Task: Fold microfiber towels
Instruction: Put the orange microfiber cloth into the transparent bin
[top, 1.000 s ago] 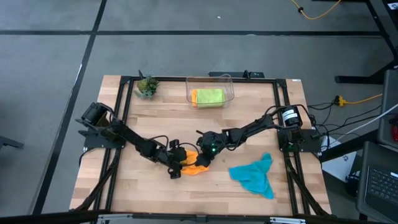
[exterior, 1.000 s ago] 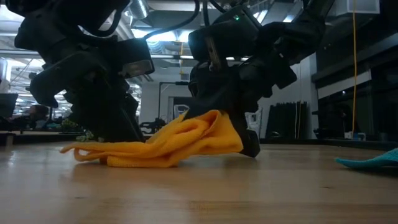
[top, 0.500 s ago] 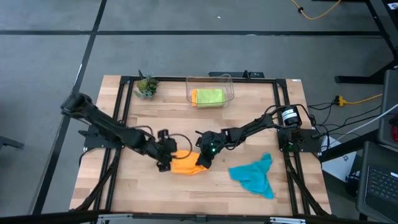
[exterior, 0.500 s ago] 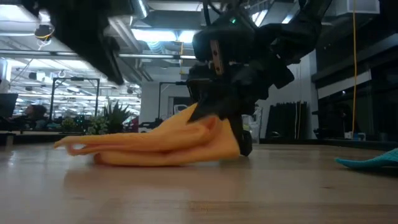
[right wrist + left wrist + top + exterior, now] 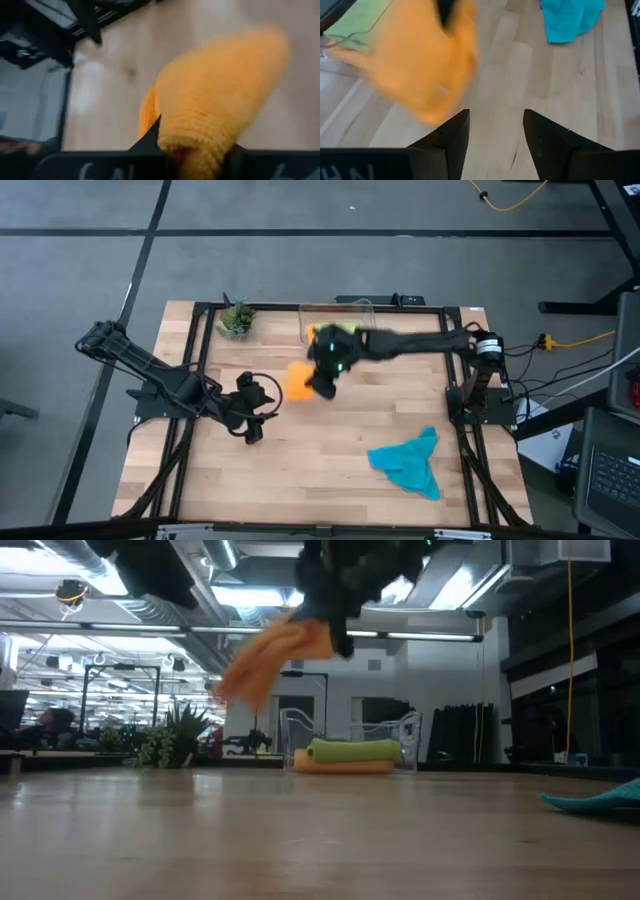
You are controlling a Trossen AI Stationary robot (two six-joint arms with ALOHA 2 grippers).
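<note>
The right gripper (image 5: pixel 322 372) hangs high above the desk (image 5: pixel 330 470) with its jaws pinching a folded orange towel (image 5: pixel 298 378), which dangles clear of the wood in the low view, limp and bunched. Held just in front of the clear plastic bin (image 5: pixel 365 315), it looks bound for the stack there, where a lime green towel (image 5: pixel 353 750) lies flat on another orange towel (image 5: pixel 340 766), both neatly folded. In the right wrist view the carried cloth shows a nubby, looped pile. The left gripper (image 5: pixel 252 418) hovers high near the desk's left side, jaws spread and empty, likely waiting out of the way. The teal blue towel (image 5: pixel 410 462) lies crumpled and unfolded on the pale plank surface near the right front, well apart from the bin, probably the next one to fold.
</note>
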